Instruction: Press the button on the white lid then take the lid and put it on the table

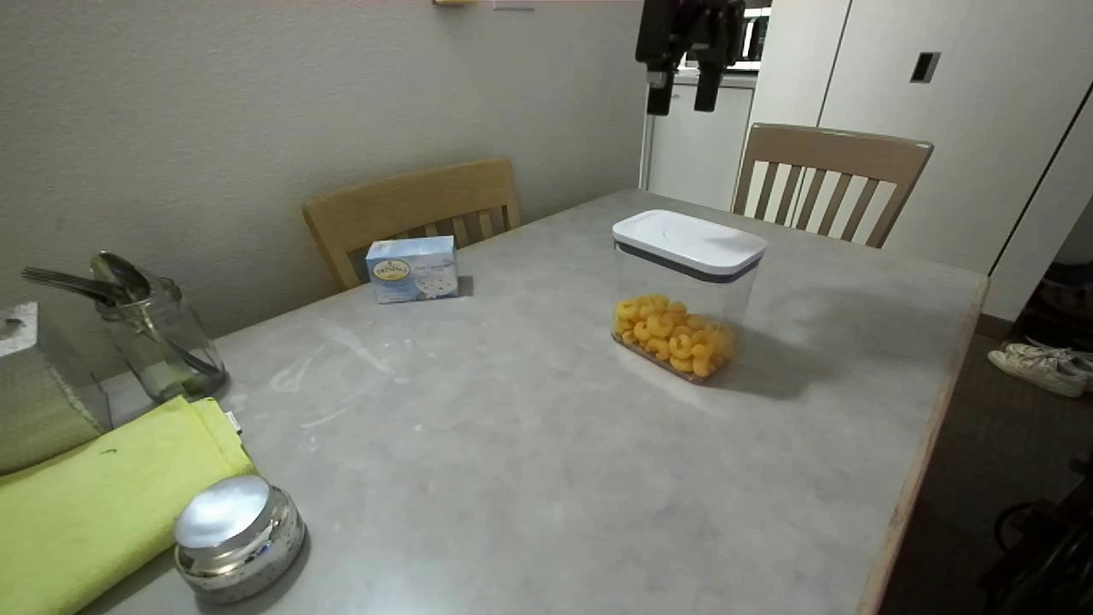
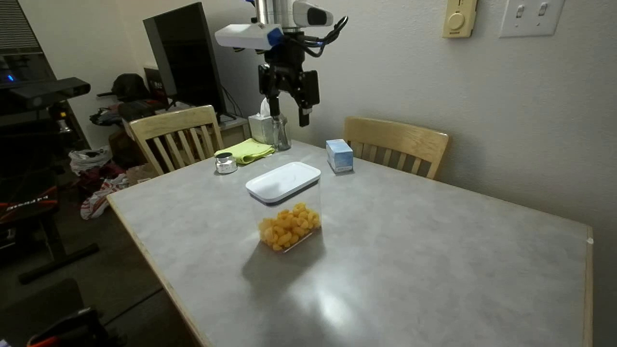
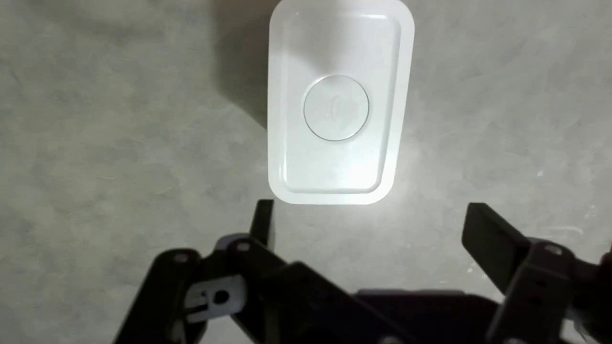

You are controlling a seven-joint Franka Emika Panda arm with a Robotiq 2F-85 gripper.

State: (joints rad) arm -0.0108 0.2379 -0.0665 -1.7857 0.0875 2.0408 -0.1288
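Note:
The white lid (image 1: 690,241) sits flat on top of a clear container of yellow pasta (image 1: 675,335); the lid shows in both exterior views (image 2: 283,182). In the wrist view the lid (image 3: 330,167) fills the upper middle, and the button (image 3: 336,108) is a round disc at its centre that looks level with the lid. My gripper (image 1: 682,106) is open and empty, high above the lid and apart from it. In the wrist view its fingertips (image 3: 370,205) are spread wide, below the lid's near edge. The container stands on the grey table (image 1: 512,444).
A blue tea box (image 1: 413,270) stands near the wall side of the table. A silver round jar (image 1: 239,538), a yellow-green cloth (image 1: 128,495), a glass jar with cutlery (image 1: 162,342) and a tissue box (image 1: 43,384) stand at one end. Chairs (image 2: 400,144) stand around the table.

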